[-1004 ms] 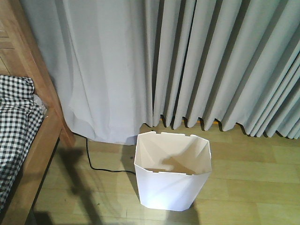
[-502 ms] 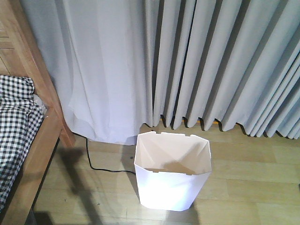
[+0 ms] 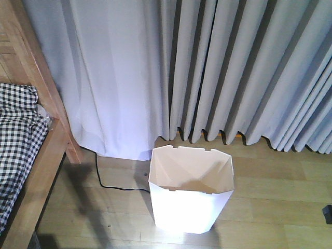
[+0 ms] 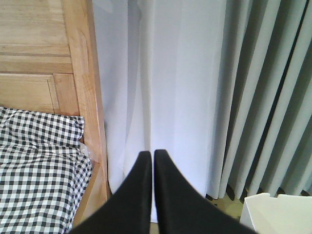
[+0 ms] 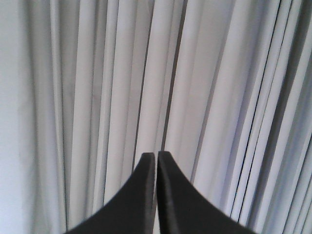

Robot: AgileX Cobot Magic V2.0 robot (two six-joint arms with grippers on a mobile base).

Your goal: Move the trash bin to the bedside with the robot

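Left gripper (image 4: 152, 156) and right gripper (image 5: 156, 157) — jaws pressed together, holding nothing, both aimed at the pleated grey curtain (image 3: 218, 67). The trash bin (image 3: 191, 189) — white thin plastic, faceted, tapering — stands upright on the wood floor (image 3: 280, 207), apart from the bed (image 3: 31, 155) at left; bare floor lies between them.

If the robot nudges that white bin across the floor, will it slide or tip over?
The bin looks like thin plastic and seems empty, so it is probably light and should slide on the smooth wooden floor. It tapers toward its base, so a push near the rim might tip it.
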